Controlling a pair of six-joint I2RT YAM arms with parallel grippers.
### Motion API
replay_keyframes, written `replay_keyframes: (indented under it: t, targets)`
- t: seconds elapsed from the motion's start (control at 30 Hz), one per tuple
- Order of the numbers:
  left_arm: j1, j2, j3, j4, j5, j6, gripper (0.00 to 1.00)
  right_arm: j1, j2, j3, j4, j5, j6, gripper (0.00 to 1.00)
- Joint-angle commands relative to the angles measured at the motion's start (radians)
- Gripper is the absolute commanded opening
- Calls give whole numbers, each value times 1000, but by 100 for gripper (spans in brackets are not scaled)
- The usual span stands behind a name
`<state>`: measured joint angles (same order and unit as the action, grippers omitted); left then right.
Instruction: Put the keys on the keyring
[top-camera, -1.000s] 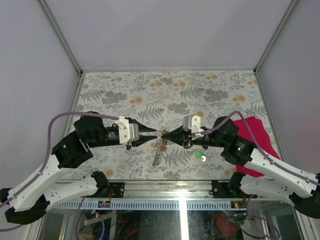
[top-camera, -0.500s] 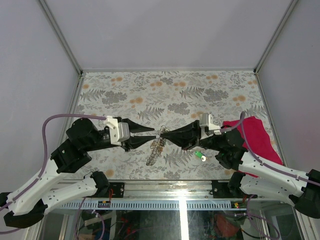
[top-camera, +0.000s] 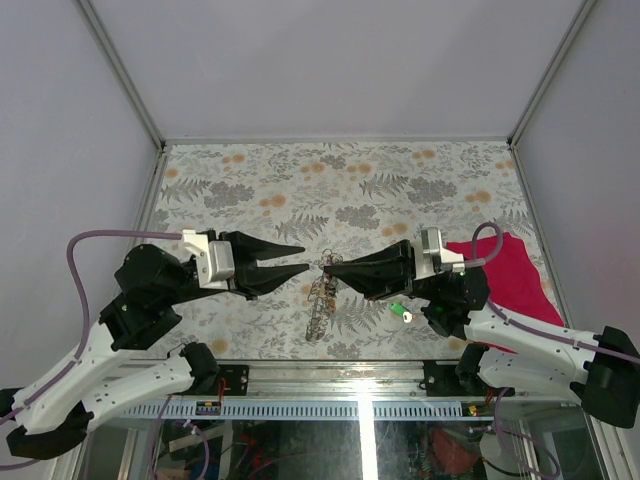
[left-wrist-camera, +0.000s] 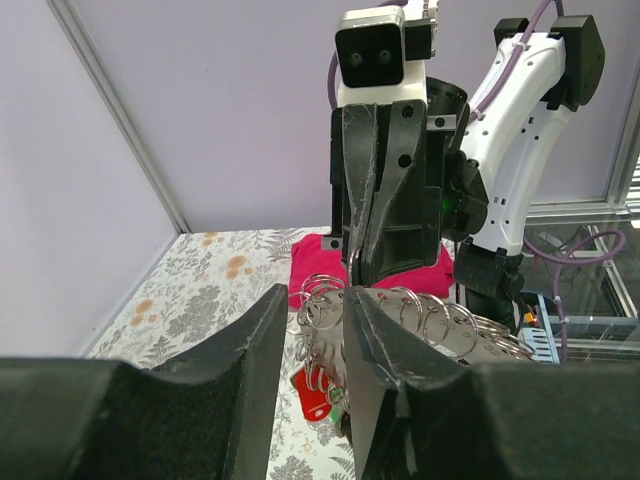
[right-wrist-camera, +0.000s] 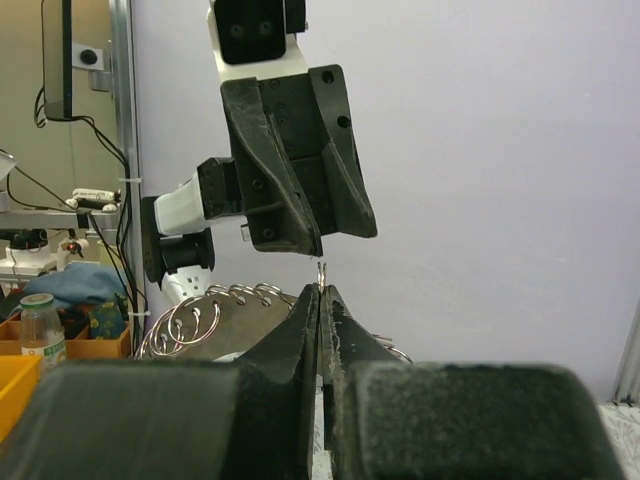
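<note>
Lying nearest: small green-headed metal key (top-camera: 397, 309), loose on the floral-print table (top-camera: 260, 190) nr the front edge, white tag just beside it; no gripper touches it.
Strip: row of thin silvery wire rings along a strip, held up off the tabletop, between the 2 arms.
On the ring so far: red-headed key (left-wrist-camera: 314, 386) dangles w/ the bunch under the ring in the left wrist view, a bit of green beside it; other colours too small to tell.
Ring: thin silvery metal keyring (right-wrist-camera: 321, 270) held up off the table, mid-scene.
R side: right gripper (top-camera: 332, 268) fingers pressed together, pinching the ring's edge; wire pokes out just past the tips.
L side: left gripper (top-camera: 306, 257) faces it tip to tip, fingers partly apart, nothing in them; near the ring, not touching.
Far right: crimson cloth (top-camera: 512, 272) crumpled by the R arm, not in play.
Progress (est.): part done. At least 1 key looks threaded; the loose green one is left to pick up and thread.
</note>
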<state>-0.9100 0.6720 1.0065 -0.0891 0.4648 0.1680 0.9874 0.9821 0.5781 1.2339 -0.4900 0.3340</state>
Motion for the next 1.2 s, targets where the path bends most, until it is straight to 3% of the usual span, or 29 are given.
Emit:
replay_keyframes:
  t: [0.0,0.8,1.17]
  targets:
    - [-7,9,-17,99,17,-29,31,4,-1,38,156,-5,17,0]
    - [-6,64,-36,131,123,-55,36,4,5,57,133,-36,23,0]
    - [-5,90,-28,130,138,-52,22,5,10,65,107,-62,25,0]
